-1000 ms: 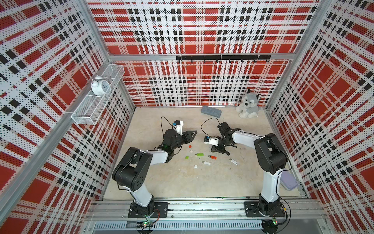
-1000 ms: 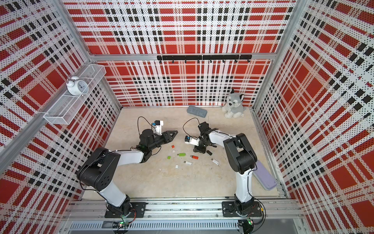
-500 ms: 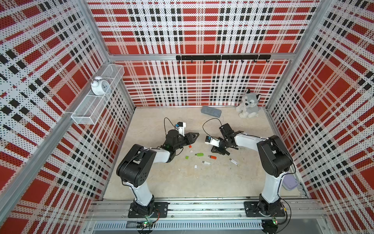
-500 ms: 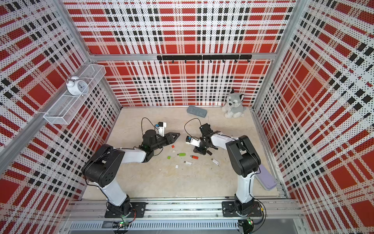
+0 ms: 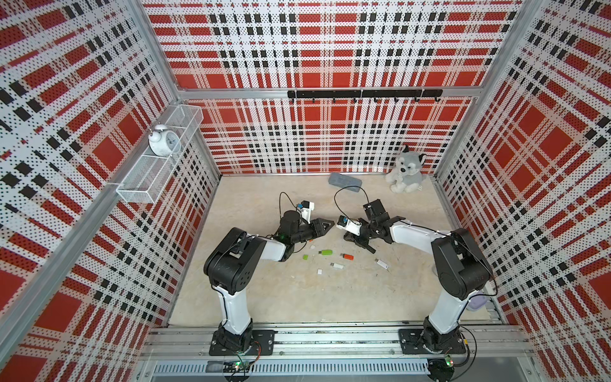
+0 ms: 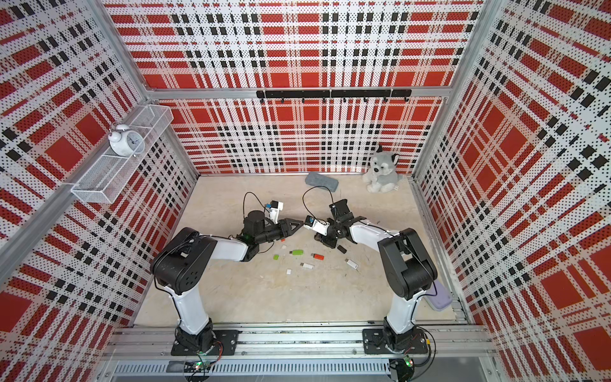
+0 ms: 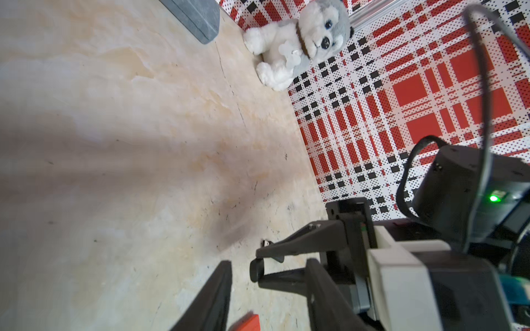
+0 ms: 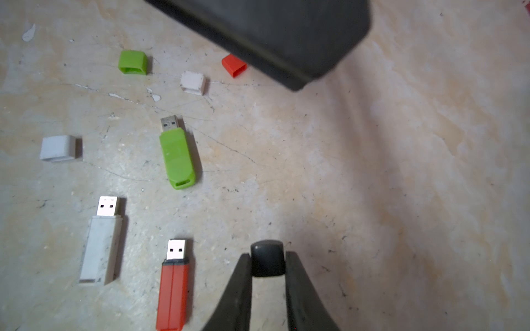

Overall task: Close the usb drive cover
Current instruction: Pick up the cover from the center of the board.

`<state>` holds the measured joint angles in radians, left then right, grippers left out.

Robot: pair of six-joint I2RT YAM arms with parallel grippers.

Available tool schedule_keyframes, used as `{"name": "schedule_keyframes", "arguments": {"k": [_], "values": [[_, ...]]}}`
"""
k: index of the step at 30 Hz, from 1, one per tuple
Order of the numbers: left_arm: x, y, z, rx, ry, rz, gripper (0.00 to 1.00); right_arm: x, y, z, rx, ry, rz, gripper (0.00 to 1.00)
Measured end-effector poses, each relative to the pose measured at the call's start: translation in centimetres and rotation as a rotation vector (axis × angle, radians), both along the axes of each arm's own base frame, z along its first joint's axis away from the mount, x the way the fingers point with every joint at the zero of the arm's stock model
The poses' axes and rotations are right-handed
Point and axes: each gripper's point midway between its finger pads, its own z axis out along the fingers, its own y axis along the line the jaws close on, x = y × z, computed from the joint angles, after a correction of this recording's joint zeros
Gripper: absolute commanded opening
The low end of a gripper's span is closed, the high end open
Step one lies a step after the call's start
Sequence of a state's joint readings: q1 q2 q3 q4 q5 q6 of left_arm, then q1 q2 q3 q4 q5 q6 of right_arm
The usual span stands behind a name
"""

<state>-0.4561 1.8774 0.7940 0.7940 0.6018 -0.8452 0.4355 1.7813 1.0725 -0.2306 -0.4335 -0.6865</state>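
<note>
My right gripper (image 8: 268,266) is shut on a small black usb drive cover (image 8: 268,259), held just above the floor. In the left wrist view that cover (image 7: 256,269) shows edge-on, right in front of my left gripper (image 7: 268,262). The left gripper stands open with nothing between its fingers; the red drive's end shows on the floor beyond the gap. In both top views the left gripper (image 5: 325,226) and the right gripper (image 5: 351,238) face each other tip to tip. A small black piece (image 6: 341,248), perhaps the black drive, lies beside the right gripper.
Uncapped drives lie on the floor: green (image 8: 177,154), white (image 8: 100,243), red (image 8: 173,286), and another white one (image 5: 382,263). Loose caps: green (image 8: 132,62), red (image 8: 233,66), two white (image 8: 192,82) (image 8: 58,148). A plush husky (image 5: 405,172) and grey case (image 5: 345,182) sit at the back.
My left gripper has edged right, closer to the right gripper's tips. The right gripper has kept its hold on the black cover and has risen a little and turned.
</note>
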Motion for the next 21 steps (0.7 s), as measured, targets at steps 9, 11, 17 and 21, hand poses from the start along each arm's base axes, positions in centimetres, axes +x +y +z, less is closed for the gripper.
{"name": "schedule_keyframes", "arguments": {"k": [9, 11, 17, 21], "values": [[-0.2, -1.7, -1.6, -0.052, 0.089, -0.078, 0.46, 1.0, 0.6, 2.2, 0.054, -0.075, -0.013, 0.24], [-0.2, -2.1, -1.9, -0.069, 0.105, -0.09, 0.46, 1.1, 0.6, 2.4, 0.062, -0.081, -0.013, 0.24], [-0.4, -3.2, -1.7, -0.136, 0.129, -0.126, 0.44, 1.0, 0.7, 2.6, 0.074, -0.088, -0.011, 0.24], [-0.5, -3.9, -1.4, -0.172, 0.134, -0.142, 0.42, 0.9, 0.8, 2.5, 0.075, -0.083, -0.009, 0.24]]}}
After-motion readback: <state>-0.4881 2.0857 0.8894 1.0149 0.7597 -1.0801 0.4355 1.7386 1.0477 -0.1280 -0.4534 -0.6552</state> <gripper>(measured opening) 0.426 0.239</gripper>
